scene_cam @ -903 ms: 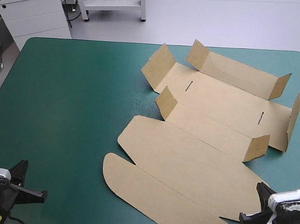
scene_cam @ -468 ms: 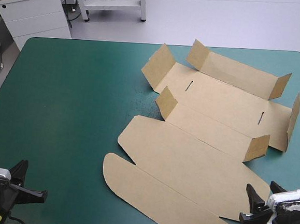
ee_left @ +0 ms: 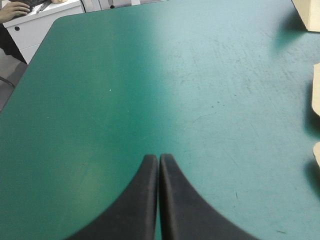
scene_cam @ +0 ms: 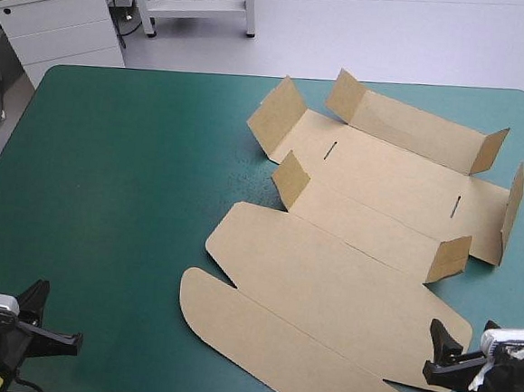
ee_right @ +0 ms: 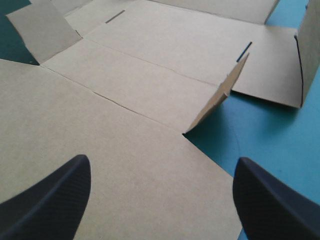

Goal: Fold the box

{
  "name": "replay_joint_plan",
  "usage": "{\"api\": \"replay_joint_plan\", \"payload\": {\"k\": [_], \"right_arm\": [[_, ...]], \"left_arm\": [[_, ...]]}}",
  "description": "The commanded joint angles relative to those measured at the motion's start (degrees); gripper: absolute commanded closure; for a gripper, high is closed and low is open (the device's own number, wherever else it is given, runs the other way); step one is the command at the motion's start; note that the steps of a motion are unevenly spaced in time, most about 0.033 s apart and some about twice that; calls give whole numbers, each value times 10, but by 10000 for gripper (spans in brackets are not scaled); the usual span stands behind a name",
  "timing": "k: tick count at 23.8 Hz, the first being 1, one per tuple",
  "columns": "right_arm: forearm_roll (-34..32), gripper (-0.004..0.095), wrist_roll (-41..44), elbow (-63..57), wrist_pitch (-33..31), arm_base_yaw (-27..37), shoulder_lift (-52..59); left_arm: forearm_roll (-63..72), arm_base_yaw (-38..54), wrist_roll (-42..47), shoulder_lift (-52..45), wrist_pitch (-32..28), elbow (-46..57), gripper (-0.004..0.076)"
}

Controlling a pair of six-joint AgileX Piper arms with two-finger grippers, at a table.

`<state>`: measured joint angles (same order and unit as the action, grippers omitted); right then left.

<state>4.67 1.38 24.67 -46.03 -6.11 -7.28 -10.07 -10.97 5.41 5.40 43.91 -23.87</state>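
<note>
We see bright, even light from above in the high view. The box (scene_cam: 358, 240) throws only thin, soft shadows at the feet of its raised flaps (scene_cam: 291, 178) onto the teal-green cover (scene_cam: 127, 176). In the left wrist view, the cover looks paler toward the box and dimmer away from it, with dark shadow patches beside the box's edges. In the right wrist view, one raised flap casts a dark shadow just beside itself.

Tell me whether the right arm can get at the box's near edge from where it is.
Probably yes. The right gripper is open, and the flat near panel of the box lies just ahead of it, with nothing in between.
</note>
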Motion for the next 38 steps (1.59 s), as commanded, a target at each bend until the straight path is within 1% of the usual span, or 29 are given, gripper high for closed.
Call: {"api": "replay_joint_plan", "payload": {"k": [1,4,8,9,10,13,14,16,18,19,20,22,27,31,33,35,38], "right_arm": [[-16,139,43,41,19,0,-59],[-15,138,94,70,26,0,-116],[-3,138,144,117,53,0,-205],[7,139,147,146,58,0,-257],[13,139,153,161,57,0,-284],[16,140,182,233,48,0,-419],[13,140,190,248,44,0,-446],[-5,140,218,299,-5,14,-535],[-3,140,213,335,-75,52,-600],[5,140,193,346,-99,72,-625],[35,140,152,354,-117,97,-644],[105,140,98,355,-112,144,-658],[102,140,71,355,-99,178,-663],[107,148,56,355,-99,178,-691],[107,196,51,355,-98,178,-704],[107,294,46,355,-98,178,-717],[110,482,44,355,-98,178,-738]], "left_arm": [[-1,1,5,8,-40,-11,734],[-1,1,5,8,-40,-11,734],[-1,1,5,8,-40,-11,734],[-1,1,5,8,-40,-11,734],[-1,1,5,8,-40,-11,734],[-1,1,5,8,-40,-11,734],[-1,1,5,8,-40,-11,734],[-1,1,5,8,-40,-11,734],[-1,1,5,8,-40,-11,734],[-1,1,5,8,-40,-11,734],[-1,1,5,8,-40,-11,734],[-1,1,5,8,-40,-11,734],[-1,1,5,8,-40,-11,734],[-1,1,5,8,-40,-11,734],[-1,1,5,8,-40,-11,734],[-1,1,5,8,-40,-11,734],[-1,1,5,8,-40,-11,734]]}}
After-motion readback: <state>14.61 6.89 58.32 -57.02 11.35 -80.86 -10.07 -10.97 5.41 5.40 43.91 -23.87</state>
